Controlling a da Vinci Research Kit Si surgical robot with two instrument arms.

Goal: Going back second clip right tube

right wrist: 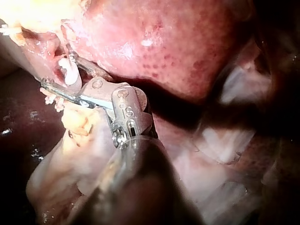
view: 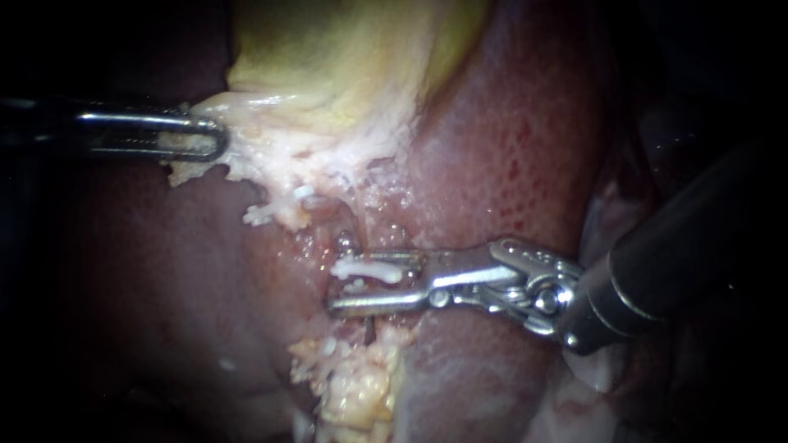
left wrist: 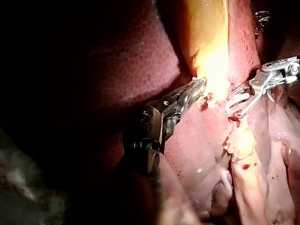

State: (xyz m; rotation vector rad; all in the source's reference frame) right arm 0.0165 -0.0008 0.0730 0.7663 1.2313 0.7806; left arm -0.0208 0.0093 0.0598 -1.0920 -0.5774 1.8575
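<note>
White against the red tissue, the clip [view: 368, 268] lies just below the frame's centre, along the upper jaw of the right instrument [view: 335, 287], whose jaws stand apart. At upper left, the left instrument [view: 215, 139] has its jaws clamped on the pale edge of the gallbladder [view: 328, 74]. Liver [view: 509, 148] lies around them.

Gallbladder [view: 345, 74] above, liver [view: 509, 148] at its right, left instrument [view: 215, 139] at its left edge, right instrument [view: 335, 287] below
</note>
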